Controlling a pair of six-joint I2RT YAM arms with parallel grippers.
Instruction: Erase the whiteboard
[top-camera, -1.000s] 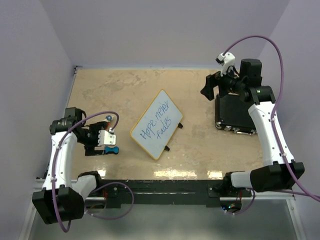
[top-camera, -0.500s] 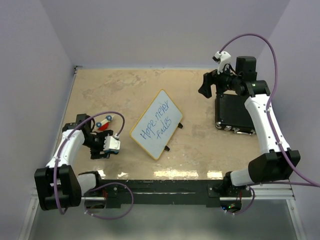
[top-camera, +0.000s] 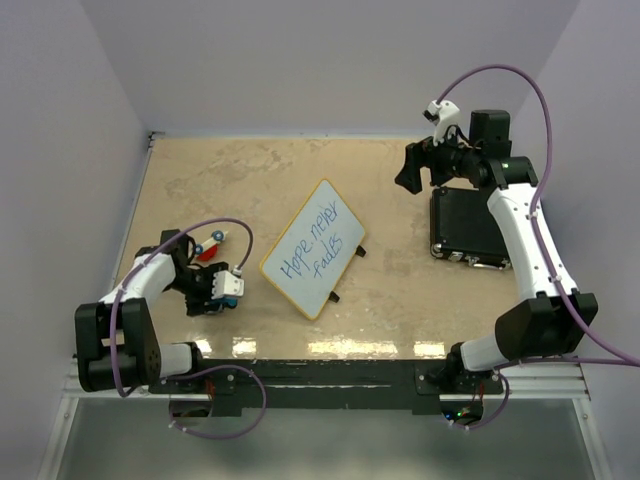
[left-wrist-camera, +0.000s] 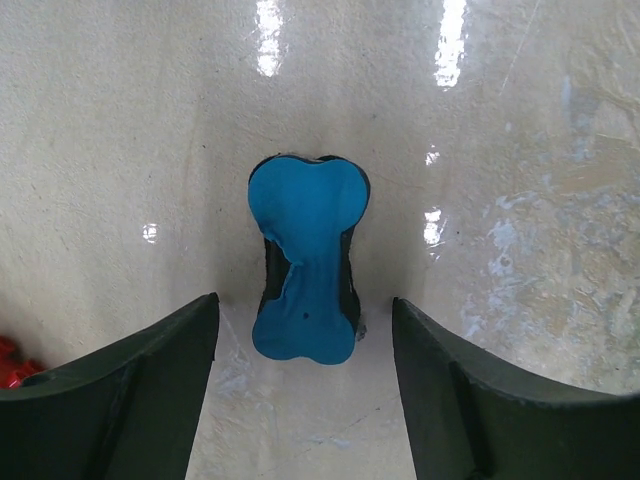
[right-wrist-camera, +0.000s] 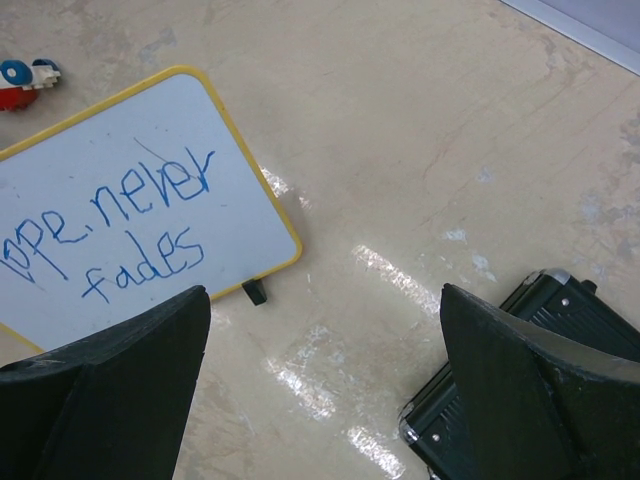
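Near the middle of the desk (top-camera: 260, 180), a little toward its near edge, we find the whiteboard (top-camera: 313, 249) lying flat and turned on a diagonal, its yellow frame around blue handwriting that reads "Hope never fades"; two small black tabs stick out from its right-hand long edge. Toward the near left corner we see the left gripper (top-camera: 215, 290) low over the surface, and in its wrist view the left gripper (left-wrist-camera: 303, 305) has its jaws standing apart on either side of a blue bone-shaped eraser (left-wrist-camera: 303, 265), with bare desk showing between each finger and the eraser, so nothing is gripped. Just beyond that gripper lies a small red, white and blue object (top-camera: 208, 246), apart from the board. Over by the right edge we see a black case (top-camera: 470, 228) resting on the desk, well apart from the whiteboard. Above the case's far end the right gripper (top-camera: 412, 170) is raised off the surface, and its wrist view shows the right gripper (right-wrist-camera: 325, 290) spread wide and holding nothing, looking down on the whiteboard (right-wrist-camera: 130, 230) and a corner of the case (right-wrist-camera: 520, 380).
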